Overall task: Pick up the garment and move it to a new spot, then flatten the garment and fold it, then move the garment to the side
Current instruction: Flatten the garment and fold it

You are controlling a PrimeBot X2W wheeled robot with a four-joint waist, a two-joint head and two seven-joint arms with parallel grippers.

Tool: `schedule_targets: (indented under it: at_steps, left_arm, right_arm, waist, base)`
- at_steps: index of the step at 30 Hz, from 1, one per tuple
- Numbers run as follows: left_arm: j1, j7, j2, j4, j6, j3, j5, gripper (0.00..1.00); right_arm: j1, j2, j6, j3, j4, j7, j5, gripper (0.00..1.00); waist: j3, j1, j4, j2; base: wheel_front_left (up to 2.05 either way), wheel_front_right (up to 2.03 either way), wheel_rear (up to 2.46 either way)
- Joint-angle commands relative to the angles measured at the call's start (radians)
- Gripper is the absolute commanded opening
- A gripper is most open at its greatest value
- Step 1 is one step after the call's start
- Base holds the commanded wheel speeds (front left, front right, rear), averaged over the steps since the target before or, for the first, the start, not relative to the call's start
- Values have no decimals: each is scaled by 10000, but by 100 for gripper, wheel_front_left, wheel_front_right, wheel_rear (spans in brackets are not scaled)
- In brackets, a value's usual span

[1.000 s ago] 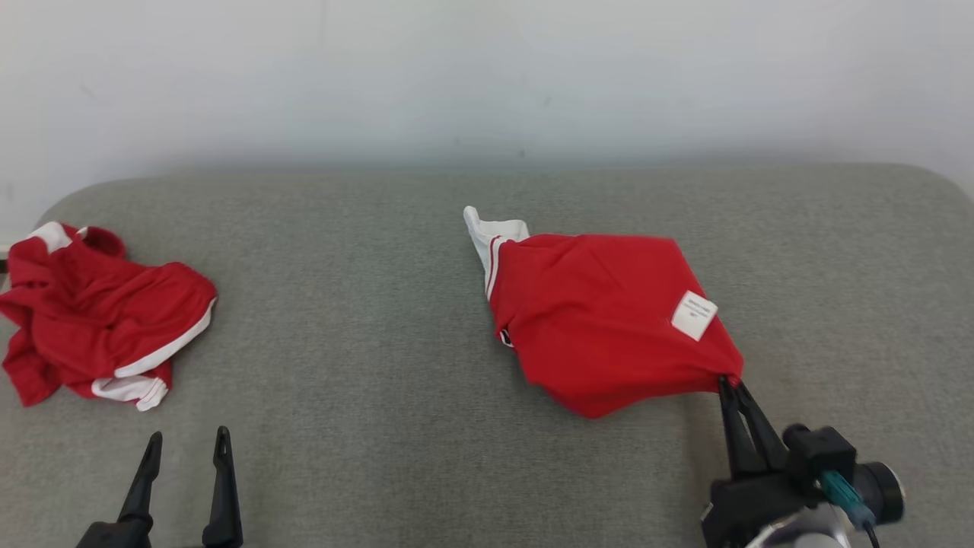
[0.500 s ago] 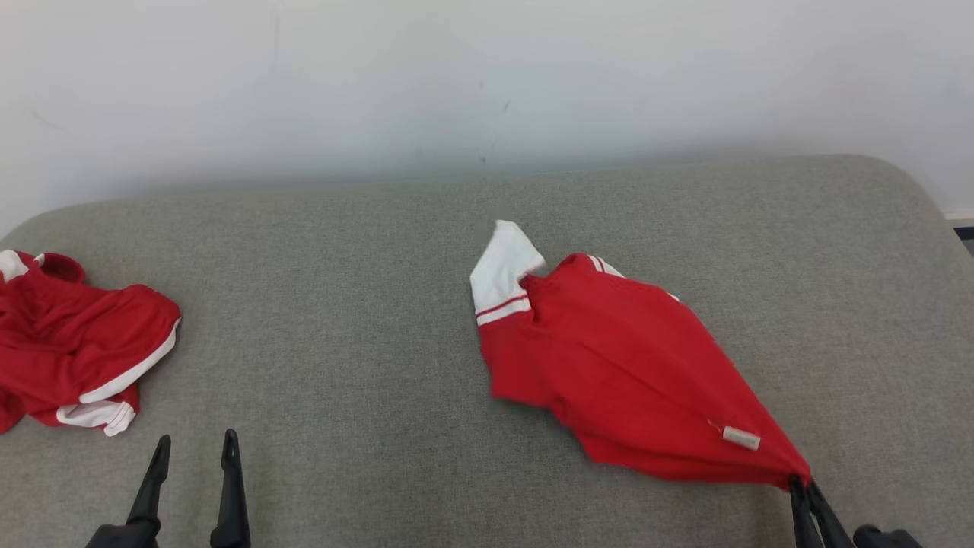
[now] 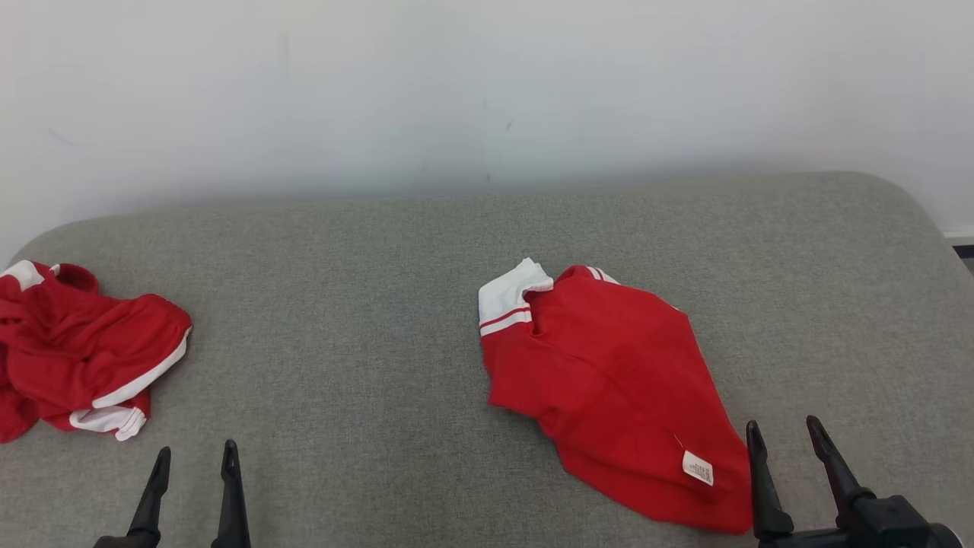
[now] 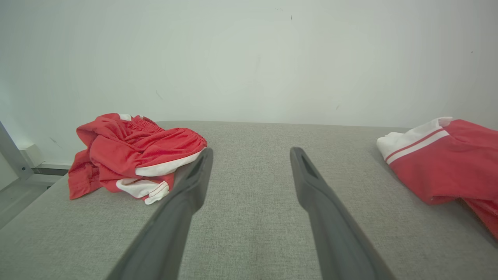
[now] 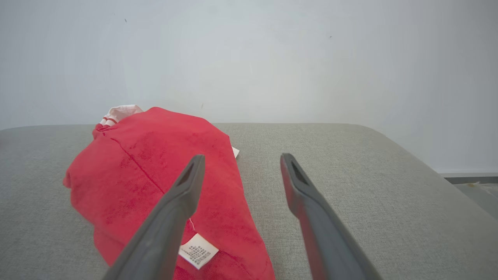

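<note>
Head view: a red garment (image 3: 609, 380) with a white cuff lies rumpled on the grey padded surface (image 3: 342, 304), right of centre. Its near, tagged corner sits just beside the right gripper (image 3: 782, 423) — fingers spread, gripping nothing. The left gripper (image 3: 196, 449), also spread and empty, is well apart.

table (image 3: 342, 304): carries both garments; wall (image 3: 487, 91) behind far edge.
garment (image 3: 609, 380): on table, right of centre.
second garment (image 3: 84, 350): far left, well apart from garment.
left gripper (image 3: 195, 449): near edge, left side.
right gripper (image 3: 782, 423): just right of garment's near corner.
</note>
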Motion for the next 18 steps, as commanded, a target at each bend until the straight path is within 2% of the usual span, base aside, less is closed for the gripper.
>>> schedule_targets:
  at_steps: [1, 11, 18]
  left_arm:
    - [138, -34, -24, -30, -12, 42, 91, 100]
    - [173, -34, -37, -37, -2, 90, 259, 100]
    - [-171, -34, 192, 43, -2, 109, 234, 100]
  right_arm:
    - [-131, 4, -22, 75, -109, -66, 101, 100]
    - [-292, 257, -22, 172, -148, -95, 147, 100]
    - [-397, 374, -22, 316, -140, -96, 176, 100]
  waist:
    - [-34, 0, 70, 0]
    - [-38, 0, 487, 0]
    - [209, 0, 399, 0]
  base:
    - [0, 0, 0]
    - [0, 0, 0]
    - [0, 0, 0]
